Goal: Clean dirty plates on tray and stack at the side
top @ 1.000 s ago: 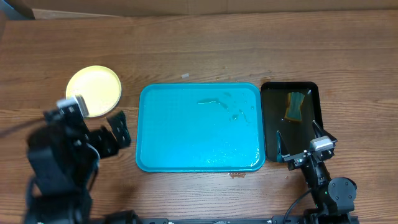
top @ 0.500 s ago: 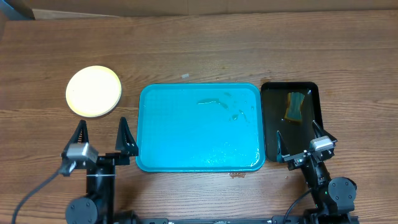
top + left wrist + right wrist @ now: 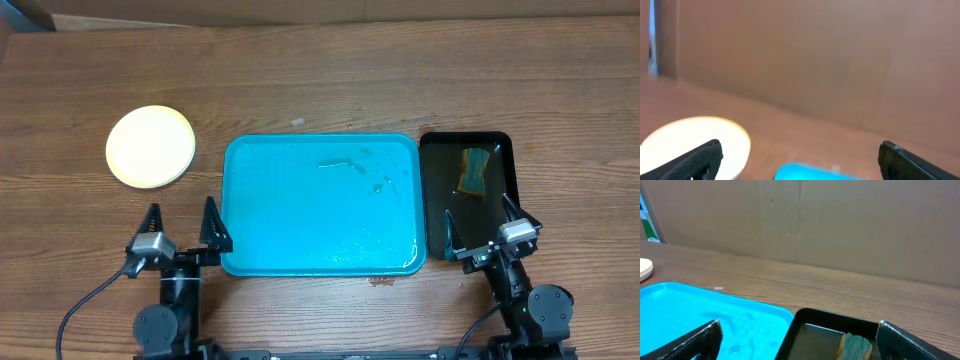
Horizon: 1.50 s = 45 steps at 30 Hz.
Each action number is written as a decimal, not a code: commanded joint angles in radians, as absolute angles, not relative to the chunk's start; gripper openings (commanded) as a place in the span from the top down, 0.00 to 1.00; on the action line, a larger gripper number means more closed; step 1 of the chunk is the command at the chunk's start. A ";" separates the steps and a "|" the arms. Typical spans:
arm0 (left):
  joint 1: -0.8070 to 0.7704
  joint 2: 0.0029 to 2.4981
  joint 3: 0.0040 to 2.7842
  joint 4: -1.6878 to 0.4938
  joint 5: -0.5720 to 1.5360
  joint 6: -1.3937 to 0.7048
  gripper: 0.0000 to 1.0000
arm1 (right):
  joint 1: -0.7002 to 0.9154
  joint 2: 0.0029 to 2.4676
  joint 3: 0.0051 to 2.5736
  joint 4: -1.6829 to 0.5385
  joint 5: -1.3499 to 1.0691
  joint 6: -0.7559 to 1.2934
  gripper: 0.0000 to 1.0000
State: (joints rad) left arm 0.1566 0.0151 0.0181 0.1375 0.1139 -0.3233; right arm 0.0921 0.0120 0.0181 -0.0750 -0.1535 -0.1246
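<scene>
Plates (image 3: 150, 146) stacked left of tray (image 3: 290, 215); left gripper (image 3: 181, 206), right gripper (image 3: 477, 208) spread wide

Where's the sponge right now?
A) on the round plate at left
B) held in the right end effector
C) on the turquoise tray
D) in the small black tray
D: the yellow-green rectangular sponge lies inside the small black rectangular tray, which sits just right of the large turquoise plastic tray.

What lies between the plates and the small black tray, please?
The turquoise tray fills that stretch, with a strip of bare table on the plates' side, as the overhead view shows.
</scene>
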 commanded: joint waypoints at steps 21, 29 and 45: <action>0.088 0.003 0.005 -0.078 0.027 -0.075 0.00 | 0.089 0.003 0.008 -0.069 -0.159 -0.128 0.00; 0.089 0.004 0.005 -0.078 0.025 -0.158 0.00 | 0.089 0.003 0.008 -0.069 -0.159 -0.128 0.00; 0.089 0.004 0.005 -0.078 0.025 -0.158 0.00 | 0.089 0.003 0.008 -0.069 -0.159 -0.128 0.00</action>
State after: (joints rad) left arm 0.0910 0.0151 0.0082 -0.0753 0.0322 -0.1509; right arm 0.0921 0.0120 0.0181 -0.0746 -0.1535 -0.1249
